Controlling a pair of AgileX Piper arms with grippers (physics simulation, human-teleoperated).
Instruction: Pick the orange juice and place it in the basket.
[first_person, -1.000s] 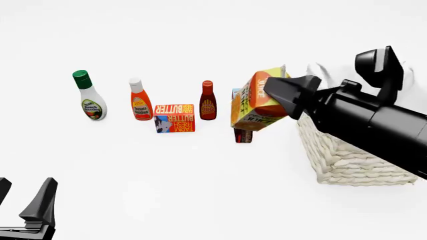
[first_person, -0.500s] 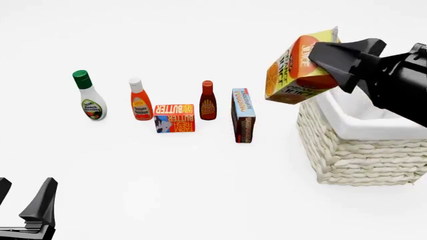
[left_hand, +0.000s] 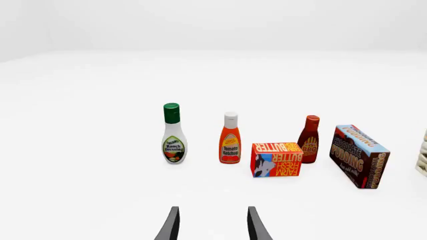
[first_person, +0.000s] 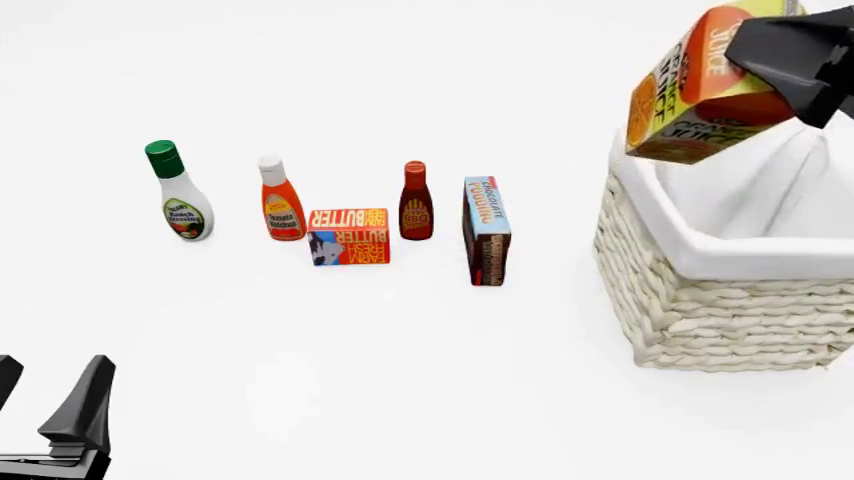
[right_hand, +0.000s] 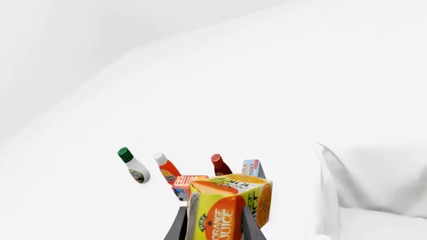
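- Right gripper (first_person: 781, 55) sat at the upper right of the front frame, its black fingers (right_hand: 179, 227) pinching the orange juice (first_person: 694, 90) from both sides.
- Orange juice was held tilted in the air, above the near-left rim of the basket (first_person: 721, 300) and not touching it; its orange fruit picture faced left in the front frame.
- In the right wrist frame the same carton filled the bottom centre, with its "ORANGE JUICE" lettering running along the side between the two fingers.
- Basket stood at the right of the front frame, woven walls below and a white cloth liner (first_person: 747, 255) folded over its rim.
- Left gripper (first_person: 47, 425) rested at the lower left corner of the front frame, its fingers spread apart with nothing between them; the left wrist frame showed the two fingertips (left_hand: 172, 225) parted at the bottom edge.
- On the table (first_person: 334, 360), across the middle of the front frame from left to right, stood a ranch dressing bottle (first_person: 178, 192) with a green cap, a ketchup bottle (first_person: 279, 200) with a white cap, a butter box (first_person: 348, 236), a dark red sauce bottle (first_person: 415, 202) and a chocolate pudding box (first_person: 486, 230) on end.
- Butter box sat slightly nearer the camera than the bottles on either side of it.
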